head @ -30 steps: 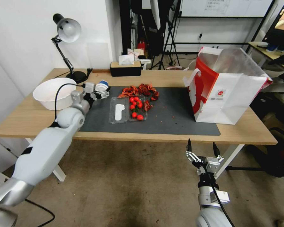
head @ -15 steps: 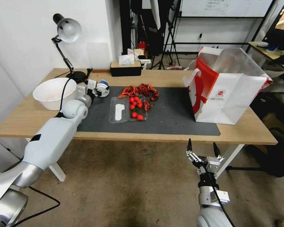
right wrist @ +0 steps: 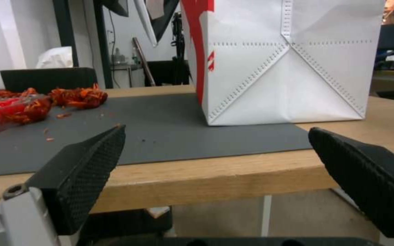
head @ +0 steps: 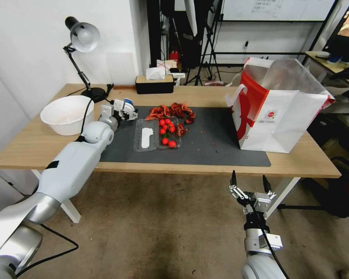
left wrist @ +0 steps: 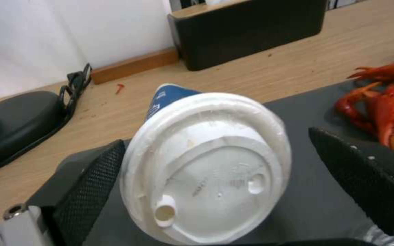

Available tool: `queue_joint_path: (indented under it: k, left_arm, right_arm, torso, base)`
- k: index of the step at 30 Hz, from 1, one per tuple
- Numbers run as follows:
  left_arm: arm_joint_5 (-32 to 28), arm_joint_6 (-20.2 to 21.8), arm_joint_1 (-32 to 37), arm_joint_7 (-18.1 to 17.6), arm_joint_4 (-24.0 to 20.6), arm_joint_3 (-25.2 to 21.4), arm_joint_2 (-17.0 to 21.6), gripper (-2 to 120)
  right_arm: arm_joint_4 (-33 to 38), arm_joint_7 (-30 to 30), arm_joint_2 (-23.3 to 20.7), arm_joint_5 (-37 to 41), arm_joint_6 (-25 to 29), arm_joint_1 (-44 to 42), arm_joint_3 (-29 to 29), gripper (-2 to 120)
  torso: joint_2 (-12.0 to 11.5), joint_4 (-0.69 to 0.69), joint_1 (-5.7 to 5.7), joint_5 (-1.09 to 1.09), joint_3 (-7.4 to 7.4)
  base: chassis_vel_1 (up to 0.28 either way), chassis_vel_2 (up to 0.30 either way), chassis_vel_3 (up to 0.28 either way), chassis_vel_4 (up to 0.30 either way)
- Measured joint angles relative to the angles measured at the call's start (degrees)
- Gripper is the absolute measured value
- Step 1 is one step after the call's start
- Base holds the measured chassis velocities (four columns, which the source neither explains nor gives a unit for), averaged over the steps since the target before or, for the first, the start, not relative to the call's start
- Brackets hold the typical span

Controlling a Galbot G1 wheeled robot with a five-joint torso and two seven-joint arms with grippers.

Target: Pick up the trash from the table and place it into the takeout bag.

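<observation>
The white-lidded blue paper cup [left wrist: 206, 167] lay tipped on its side at the back-left corner of the dark grey mat [head: 213, 143], its lid facing the left claw [head: 128, 111] and its blue body pointing toward the back edge of the surface [head: 38, 145]. The left claw had its two black ribbed fingers [left wrist: 90, 191] spread wide on either side of the lid; one pad looked to be touching or almost touching the rim, the other stood clear of it, so nothing was gripped yet. I judged it was lined up that way to close across the lid, the widest and stiffest part of the cup.

Just beside the cup, toward the middle of the mat, sat a clear plastic clamshell tray [head: 146, 135] with small red tomatoes [head: 166, 131], and behind it a heap of red crayfish shells [head: 170, 111]. A round white bowl [head: 67, 114] rested near the left edge, with a black desk lamp [head: 83, 38] and a black tissue box [head: 154, 84] along the back edge.

The large white takeout bag with red side panels [head: 279, 120] stood upright and open at the right end of the mat, well apart from the cup, its mouth ready to take things from above.

The right claw [head: 249, 183] hung just in front of the front edge of the surface, wide open and empty, facing the bag's base.
</observation>
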Motion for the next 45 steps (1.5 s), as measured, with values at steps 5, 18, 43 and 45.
queue_joint_path:
  k: [5, 18, 43, 45]
  left_arm:
    - [0.9, 0.0, -0.8, -1.3, 1.2, 0.5, -0.5, 100]
    - [2.3, 0.9, -1.1, -2.7, 2.1, 0.9, -0.8, 88]
    - [-11.2, -8.8, -16.3, 2.6, -10.0, 15.6, -3.6, 64]
    - [-12.8, -8.8, -18.4, 2.6, -10.3, 17.5, -4.5, 64]
  right_arm:
    - [-0.2, 0.0, 0.1, 0.0, 0.1, 0.1, 0.0, 100]
    - [-0.4, 0.0, 0.3, 0.0, 0.1, 0.3, -0.1, 100]
    - [-0.4, 0.2, 0.6, 0.0, 0.4, 0.2, -0.1, 100]
    - [-0.3, 0.2, 0.6, 0.0, 0.4, 0.2, 0.0, 100]
  torso:
    - [0.0, 0.0, -0.01, 0.0, 0.0]
    - [0.0, 0.0, -0.01, 0.0, 0.0]
    - [0.0, -0.02, -0.01, 0.01, 0.0]
    - [0.0, -0.02, -0.01, 0.04, 0.0]
  base:
    - [0.0, 0.0, 0.0, 0.0]
    - [0.0, 0.0, 0.0, 0.0]
    - [0.0, 0.0, 0.0, 0.0]
    - [0.0, 0.0, 0.0, 0.0]
